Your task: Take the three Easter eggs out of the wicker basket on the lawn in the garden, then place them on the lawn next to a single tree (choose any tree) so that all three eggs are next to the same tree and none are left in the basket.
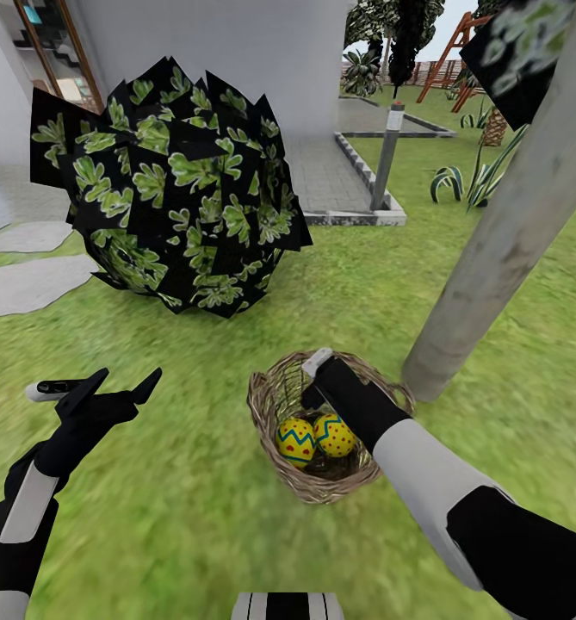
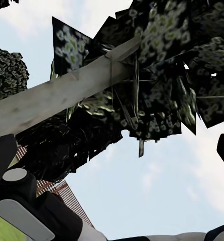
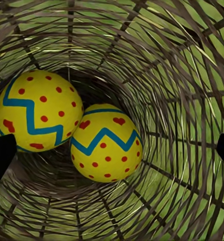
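Looking down from the head, I see my right gripper (image 1: 315, 379) reaching into the basket (image 1: 270, 405) on the grass (image 1: 193, 482) beside the tree trunk (image 1: 503, 232), two eggs (image 1: 297, 440) inside. Left gripper (image 1: 124, 383) hovers with jaws spread. Right wrist: fingertips (image 3: 1, 155) wide apart above both eggs (image 3: 106, 143).

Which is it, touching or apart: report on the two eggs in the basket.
Touching. The right wrist view shows the dotted egg pressed against the heart-marked egg with no gap, inside the wicker basket.

Two Easter eggs (image 1: 297, 441) (image 1: 334, 435) (both yellow), one wicker basket (image 1: 275, 392), one tree (image 1: 503, 241).
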Robot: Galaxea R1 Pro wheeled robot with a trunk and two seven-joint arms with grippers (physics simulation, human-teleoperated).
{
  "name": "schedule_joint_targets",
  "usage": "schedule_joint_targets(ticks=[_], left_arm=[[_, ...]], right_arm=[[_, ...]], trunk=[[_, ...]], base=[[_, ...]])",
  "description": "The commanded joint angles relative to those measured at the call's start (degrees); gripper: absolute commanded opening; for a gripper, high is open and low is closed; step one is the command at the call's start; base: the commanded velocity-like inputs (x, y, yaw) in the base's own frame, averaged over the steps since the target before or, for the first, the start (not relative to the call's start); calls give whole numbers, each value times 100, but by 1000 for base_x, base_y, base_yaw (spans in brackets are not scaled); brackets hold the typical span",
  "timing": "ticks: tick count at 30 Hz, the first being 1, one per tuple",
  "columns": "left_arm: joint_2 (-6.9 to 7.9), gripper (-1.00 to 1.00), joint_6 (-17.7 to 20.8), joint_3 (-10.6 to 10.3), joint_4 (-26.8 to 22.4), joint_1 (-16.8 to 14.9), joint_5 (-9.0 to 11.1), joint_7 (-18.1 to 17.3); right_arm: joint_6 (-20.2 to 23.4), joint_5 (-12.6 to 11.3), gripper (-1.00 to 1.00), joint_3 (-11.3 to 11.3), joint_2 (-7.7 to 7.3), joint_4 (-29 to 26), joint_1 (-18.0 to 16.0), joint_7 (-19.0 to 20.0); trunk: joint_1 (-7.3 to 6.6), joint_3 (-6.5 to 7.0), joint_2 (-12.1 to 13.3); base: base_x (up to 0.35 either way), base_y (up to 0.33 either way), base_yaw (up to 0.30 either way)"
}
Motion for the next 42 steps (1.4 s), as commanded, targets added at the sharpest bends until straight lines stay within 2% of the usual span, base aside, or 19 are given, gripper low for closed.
schedule_joint_targets(ticks=[1,5,13,23,31,42], left_arm=[[1,100,56,-1,-1,-2,16,-7],[1,100,56,-1,-1,-2,16,-6],[1,100,56,-1,-1,-2,3,-1],[1,100,56,-1,-2,-2,-1,0],[1,100,56,-1,-1,-3,-1,1],[1,100,56,-1,-1,-3,-4,1]], right_arm=[[26,54,100,6,6,-4,-4,45],[32,39,100,4,8,0,-4,39],[4,110,100,17,-47,2,-4,3],[-2,194,100,59,-39,-18,-4,-16],[-2,506,100,54,-34,-109,-9,-15],[-8,539,100,67,-61,-265,-12,-13]], trunk=[[-1,-4,-2],[-1,-4,-2],[20,-182,-12],[45,-403,-26],[66,-580,-36],[94,-824,-51]], base=[[0,0,0],[0,0,0],[0,0,0],[0,0,0],[0,0,0],[0,0,0]])
